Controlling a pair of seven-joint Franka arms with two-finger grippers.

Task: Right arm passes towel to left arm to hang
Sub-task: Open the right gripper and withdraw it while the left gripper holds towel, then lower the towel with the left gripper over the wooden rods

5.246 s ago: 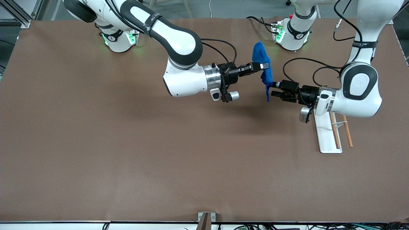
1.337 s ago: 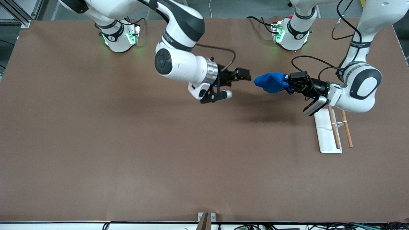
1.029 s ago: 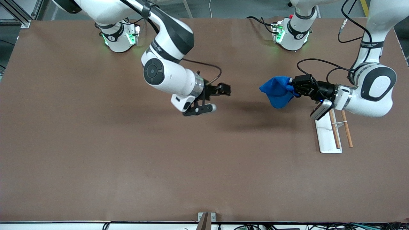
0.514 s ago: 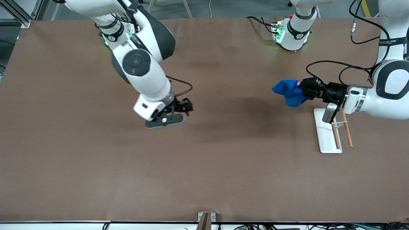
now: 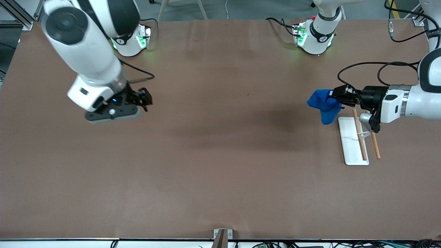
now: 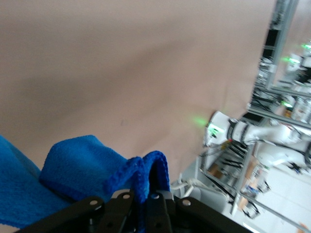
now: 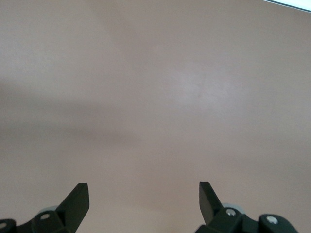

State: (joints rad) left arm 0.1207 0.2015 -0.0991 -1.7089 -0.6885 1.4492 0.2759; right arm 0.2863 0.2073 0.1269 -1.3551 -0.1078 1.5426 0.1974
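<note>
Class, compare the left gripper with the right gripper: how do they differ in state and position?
The left gripper is shut on the small royal-blue cloth towel; the right gripper is open and holds nothing. The left hangs beside the white rack tray; the right is over bare brown table toward its own end. Both are black and two-fingered.

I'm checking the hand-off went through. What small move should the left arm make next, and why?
Probably carry the towel over the rack's rods. The left gripper is shut on it, bunched, just short of the rack tray, while the right gripper is open and empty.
</note>
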